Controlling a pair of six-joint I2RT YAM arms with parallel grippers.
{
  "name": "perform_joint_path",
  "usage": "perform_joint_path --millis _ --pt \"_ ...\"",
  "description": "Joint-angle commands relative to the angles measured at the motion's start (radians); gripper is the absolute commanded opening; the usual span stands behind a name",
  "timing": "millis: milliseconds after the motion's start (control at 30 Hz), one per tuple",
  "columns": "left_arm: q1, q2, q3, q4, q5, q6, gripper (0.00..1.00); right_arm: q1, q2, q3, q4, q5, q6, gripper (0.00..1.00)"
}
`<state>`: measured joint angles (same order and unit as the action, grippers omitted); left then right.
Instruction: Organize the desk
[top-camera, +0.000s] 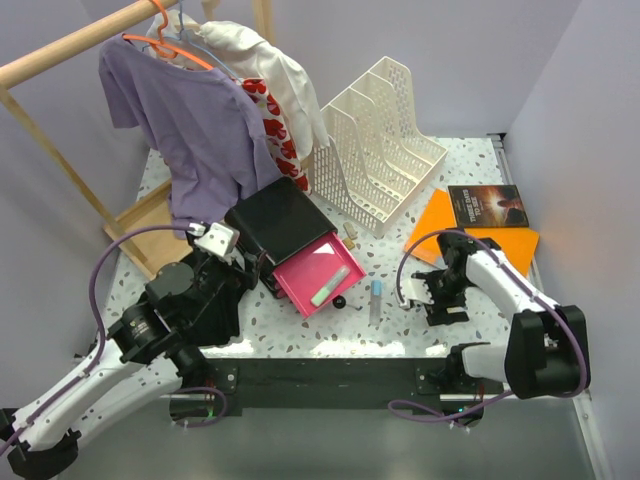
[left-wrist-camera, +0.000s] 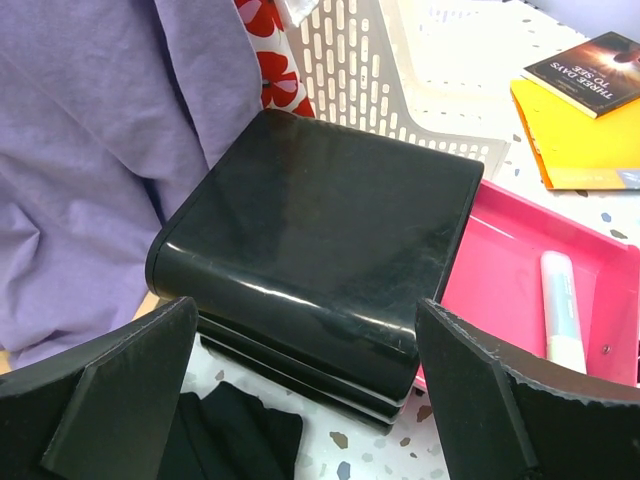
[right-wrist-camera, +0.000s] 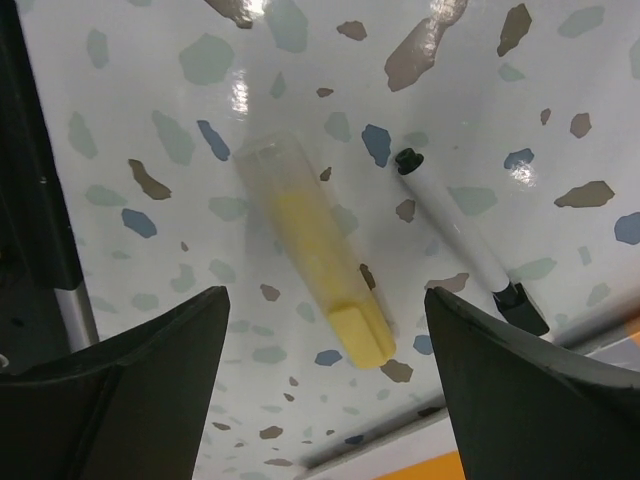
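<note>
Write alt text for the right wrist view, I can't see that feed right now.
A yellow highlighter with a clear cap lies untouched on the speckled white desk, framed by the open jaws of the right gripper. A thin white pen with black ends lies beside it on the right, not touching it.

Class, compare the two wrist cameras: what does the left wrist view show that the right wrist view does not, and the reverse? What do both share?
Left wrist only: a black box, an open pink drawer holding a pale tube, a purple shirt, and an orange folder with a book partly on it.
Right wrist only: a yellow marker and a white pen, lying apart.
Both: the speckled desk, and an open end effector: the left end effector, the right end effector.
</note>
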<state>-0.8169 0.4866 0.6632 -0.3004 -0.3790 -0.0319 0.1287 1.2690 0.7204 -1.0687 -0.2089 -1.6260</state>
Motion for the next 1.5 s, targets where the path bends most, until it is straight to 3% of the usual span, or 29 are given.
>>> perform_joint_path --millis 0,133,233,467,633,667,700,900,1033,1167,1267,1467 --pt "0.010 0.001 0.001 0.049 -0.006 0.020 0.95 -0.001 0.015 -0.053 0.188 0.043 -0.006 0.82" --pt "0.013 0.000 -0.001 0.050 -0.017 0.020 0.95 -0.003 0.056 -0.085 0.230 0.029 -0.005 0.76" --pt "0.016 0.000 -0.002 0.050 -0.018 0.017 0.95 -0.003 0.076 -0.110 0.239 0.022 -0.003 0.63" --pt "0.022 0.006 -0.007 0.060 -0.012 0.020 0.95 -0.003 0.024 -0.173 0.220 -0.041 -0.035 0.21" --pt "0.025 0.017 -0.008 0.061 -0.011 0.018 0.95 -0.003 -0.068 -0.171 0.124 -0.089 -0.083 0.12" --pt "0.027 0.017 -0.007 0.063 -0.009 0.015 0.95 -0.003 -0.085 -0.165 0.110 -0.096 -0.090 0.03" --pt "0.028 0.018 -0.008 0.064 -0.006 0.015 0.95 -0.003 -0.109 -0.153 0.077 -0.116 -0.095 0.00" --pt "0.032 0.012 -0.011 0.070 0.006 0.016 0.95 0.008 -0.187 -0.011 -0.131 -0.243 -0.083 0.00" --pt "0.035 0.000 -0.019 0.079 0.015 0.021 0.95 0.064 -0.218 0.120 -0.184 -0.357 0.056 0.00" --pt "0.035 0.001 -0.022 0.084 0.023 0.027 0.95 0.246 -0.206 0.261 -0.127 -0.360 0.376 0.01" --pt "0.035 0.006 -0.025 0.084 0.017 0.027 0.95 0.369 -0.178 0.368 -0.084 -0.336 0.519 0.01" --pt "0.035 0.015 -0.025 0.086 0.015 0.027 0.95 0.596 -0.037 0.605 -0.060 -0.183 0.629 0.02"
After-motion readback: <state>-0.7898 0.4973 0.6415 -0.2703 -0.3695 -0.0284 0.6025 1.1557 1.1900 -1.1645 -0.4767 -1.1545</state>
